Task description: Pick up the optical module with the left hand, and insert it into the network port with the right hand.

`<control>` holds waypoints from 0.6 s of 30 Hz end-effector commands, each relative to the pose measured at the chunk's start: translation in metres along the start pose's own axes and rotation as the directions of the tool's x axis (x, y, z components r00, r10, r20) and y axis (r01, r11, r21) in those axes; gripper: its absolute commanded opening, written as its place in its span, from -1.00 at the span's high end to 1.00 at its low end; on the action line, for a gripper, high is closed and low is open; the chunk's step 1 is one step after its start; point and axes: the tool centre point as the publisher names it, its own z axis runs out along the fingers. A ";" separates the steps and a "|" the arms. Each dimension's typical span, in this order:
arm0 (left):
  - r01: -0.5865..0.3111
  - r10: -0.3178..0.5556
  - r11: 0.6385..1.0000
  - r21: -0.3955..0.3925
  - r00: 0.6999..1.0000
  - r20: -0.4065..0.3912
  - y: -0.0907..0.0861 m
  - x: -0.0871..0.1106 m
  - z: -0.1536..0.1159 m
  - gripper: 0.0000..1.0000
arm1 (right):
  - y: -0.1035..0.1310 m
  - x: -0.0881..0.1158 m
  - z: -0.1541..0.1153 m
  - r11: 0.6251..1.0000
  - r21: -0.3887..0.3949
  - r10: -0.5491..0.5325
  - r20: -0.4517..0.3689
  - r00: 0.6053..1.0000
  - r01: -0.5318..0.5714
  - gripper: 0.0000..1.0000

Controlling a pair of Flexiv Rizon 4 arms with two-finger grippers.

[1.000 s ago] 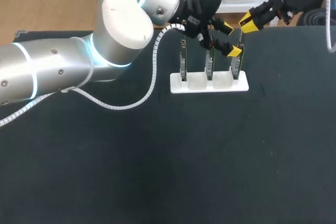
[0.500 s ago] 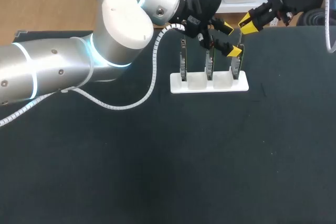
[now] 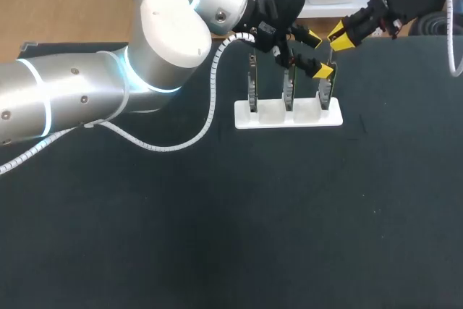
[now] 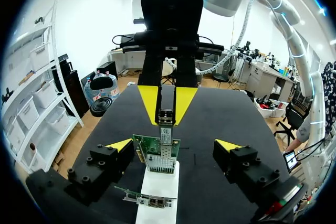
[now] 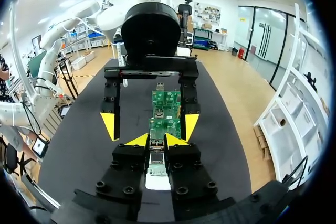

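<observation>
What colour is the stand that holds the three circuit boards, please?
The stand is white, clearest in the head view.

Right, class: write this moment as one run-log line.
right gripper: shut on silver optical module | left gripper: open, astride green circuit board | board: upright in white holder | module: at network port

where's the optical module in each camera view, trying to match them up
Head view: the module is a thin sliver below the right gripper, over the end card in the white stand.
Left wrist view: the module, ahead of the open left gripper, pinched between the other arm's yellow fingers, over that card.
Right wrist view: the module sits between its own yellow tips.
Shared landmark: the white stand.
</observation>
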 end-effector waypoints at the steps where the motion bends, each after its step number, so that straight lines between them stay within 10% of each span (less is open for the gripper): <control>1: -0.001 0.001 1.000 0.003 1.000 -0.002 0.001 0.000 0.000 -1.00 | 0.001 0.000 -0.001 1.000 0.003 0.002 0.000 1.000 -0.002 1.00; 3: -0.001 0.001 1.000 0.003 1.000 -0.002 0.001 0.000 0.000 -1.00 | 0.001 0.000 -0.001 1.000 0.004 0.003 0.001 1.000 -0.003 0.84; 5: -0.001 0.001 1.000 0.003 1.000 -0.002 0.001 0.000 0.000 -1.00 | 0.001 0.000 -0.001 1.000 0.006 0.004 0.001 1.000 -0.004 -1.00; 18: -0.001 0.001 1.000 0.003 1.000 -0.002 0.001 0.000 0.000 -1.00 | 0.001 0.001 -0.015 0.997 0.077 0.018 0.094 0.995 -0.025 -1.00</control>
